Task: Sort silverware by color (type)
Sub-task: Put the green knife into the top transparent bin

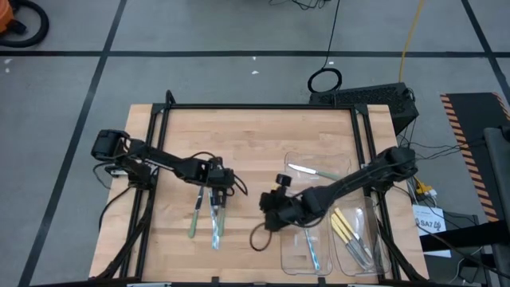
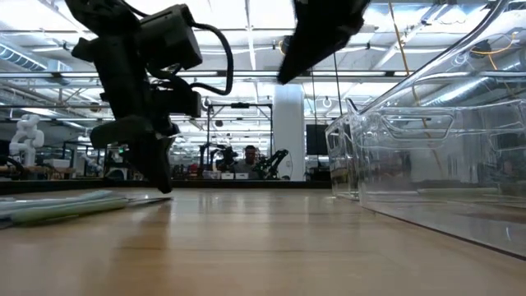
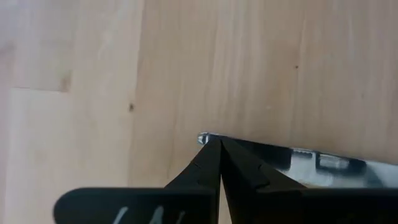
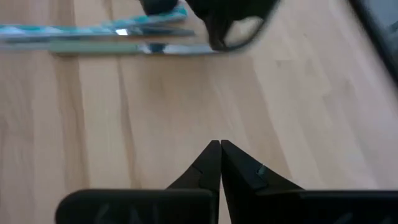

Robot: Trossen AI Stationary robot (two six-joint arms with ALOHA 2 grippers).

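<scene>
The silverware is split over the tabletop [image 1: 255, 135]: two green-handled pieces [image 1: 194, 219] and a blue-handled piece [image 1: 216, 223] lie side by side near the front edge toward the left, while the clear trays [image 1: 296, 159] by the right edge hold one green-handled piece [image 1: 312, 171], a blue-handled one [image 1: 311, 249] and several yellow-handled ones [image 1: 348, 229]. The left gripper [image 1: 217, 191] is low at the metal end of the right-hand green-handled piece with its jaws closed together, possibly pinching that tip, though I cannot tell this for sure; the right gripper [image 1: 271, 217] hangs over bare wood just left of the trays, jaws closed on nothing. I judge these utensils light, stiff and thin, with slippery metal ends, so it is better to take one across the pastel handle near its middle.
</scene>
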